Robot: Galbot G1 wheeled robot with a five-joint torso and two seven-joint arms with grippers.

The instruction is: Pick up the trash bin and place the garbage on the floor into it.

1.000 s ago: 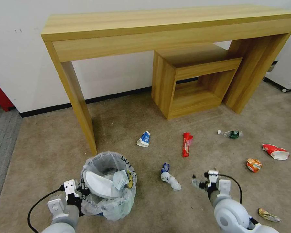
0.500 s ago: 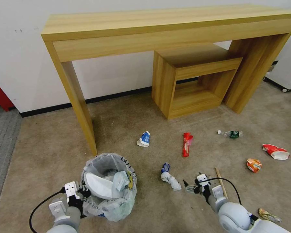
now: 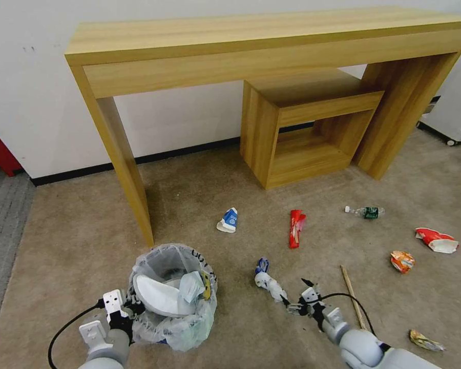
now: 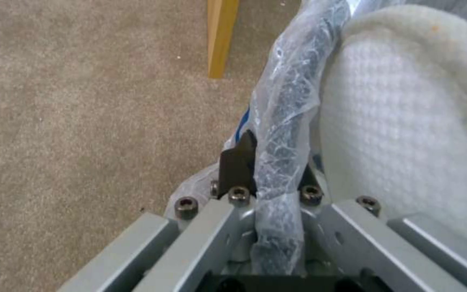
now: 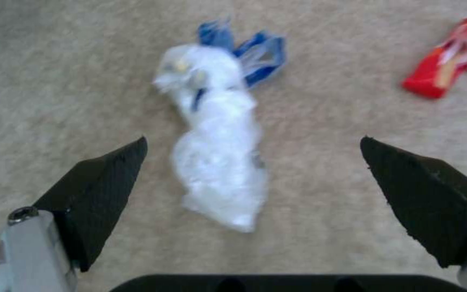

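Your head camera looks down over the floor [image 3: 200, 205]; the right wrist camera, close in, shares its blue-white wrapper [image 5: 220, 162].

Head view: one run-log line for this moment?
left pincer: shut on bag-lined round trash bin | right pincer: open over crumpled white-blue wrapper

Two grey rounded arms are seen, each ending in a white bracket and a looped black cable. Left gripper [image 4: 268, 170]: grey metal plates fixed with dark hex screws, black fingers [image 4: 238, 162]. Right gripper [image 5: 255, 190]: black wedge-shaped ribbed fingertips [image 5: 103, 178] on grey metal mounts, one screw noted.
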